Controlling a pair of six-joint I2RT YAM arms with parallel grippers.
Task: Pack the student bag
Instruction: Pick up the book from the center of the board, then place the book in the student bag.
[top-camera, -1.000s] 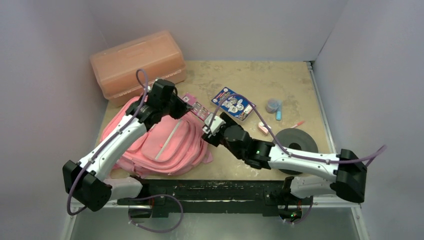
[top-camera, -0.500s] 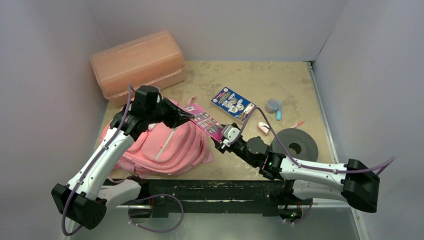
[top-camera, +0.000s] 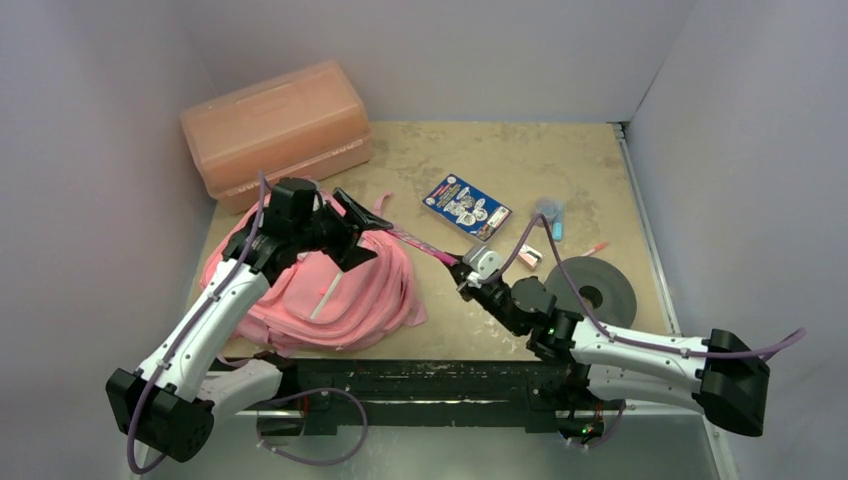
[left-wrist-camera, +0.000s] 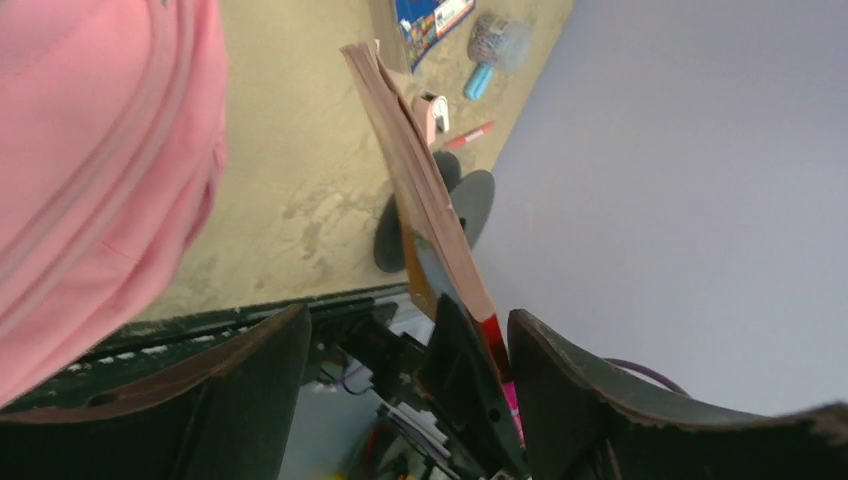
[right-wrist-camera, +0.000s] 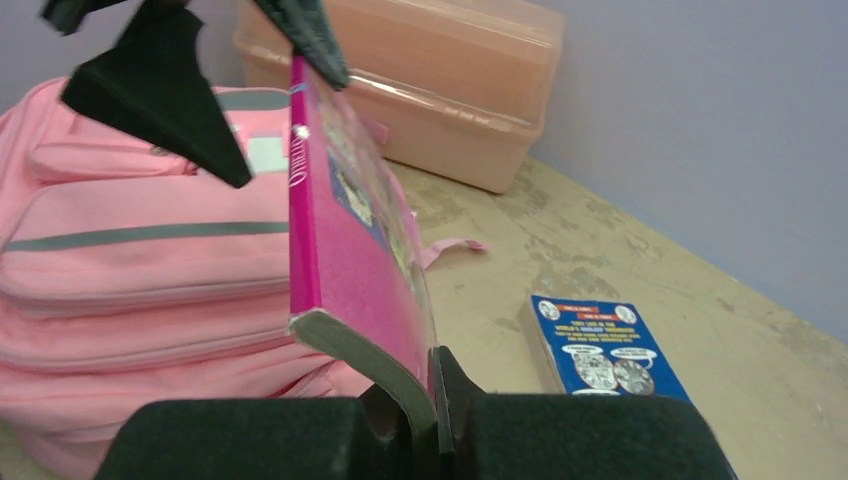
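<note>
Pink book (top-camera: 425, 247) changes hands: the right gripper (top-camera: 463, 266) has just clamped one corner while the left gripper (top-camera: 360, 238) spreads open, likely clearing it for the student bag (top-camera: 320, 290).

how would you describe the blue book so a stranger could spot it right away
Find the big pink backpack on the left half of the table and look right of it, a little farther back. There a small blue book with cartoon pictures lies flat on the tabletop. It's the only blue book; the pink book nearby is up on edge in the right hand.
</note>
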